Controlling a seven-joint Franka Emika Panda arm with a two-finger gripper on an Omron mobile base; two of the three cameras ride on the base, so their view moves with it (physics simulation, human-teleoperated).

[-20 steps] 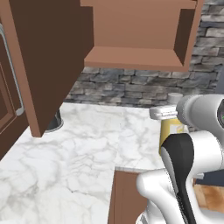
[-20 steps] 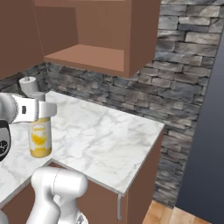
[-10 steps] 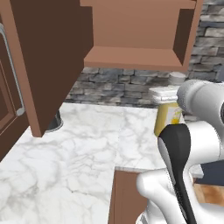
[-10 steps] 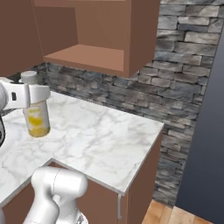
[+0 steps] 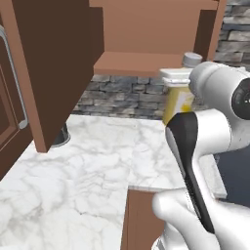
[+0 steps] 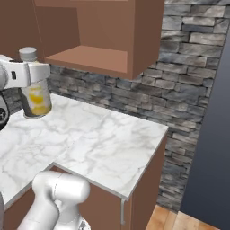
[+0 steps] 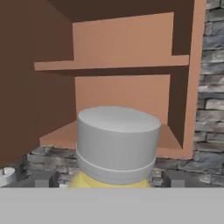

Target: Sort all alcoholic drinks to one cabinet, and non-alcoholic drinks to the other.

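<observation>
The stout yellow juice bottle (image 6: 37,98) with its pale grey cap (image 7: 116,141) hangs in the air above the marble counter (image 6: 103,143), upright. My gripper (image 6: 31,74) is shut on its upper body just under the cap, and both dark fingertips (image 7: 43,178) flank the bottle in the hand view. The bottle's cap is about level with the bottom shelf (image 5: 139,63) of the open wall cabinet (image 7: 127,94), a little in front of it. The cabinet's two shelves are bare. The alcoholic drinks are out of view.
The cabinet's open door (image 5: 53,68) juts out on the left, with a dark round thing (image 5: 61,136) partly hidden behind its lower edge. A stone wall (image 6: 179,90) backs the counter. A dark tall panel (image 6: 211,134) stands at the right.
The gripper has lifted the yellow bottle from near counter height to bring its cap up to about the level of the cabinet's bottom shelf and closer to the opening.
</observation>
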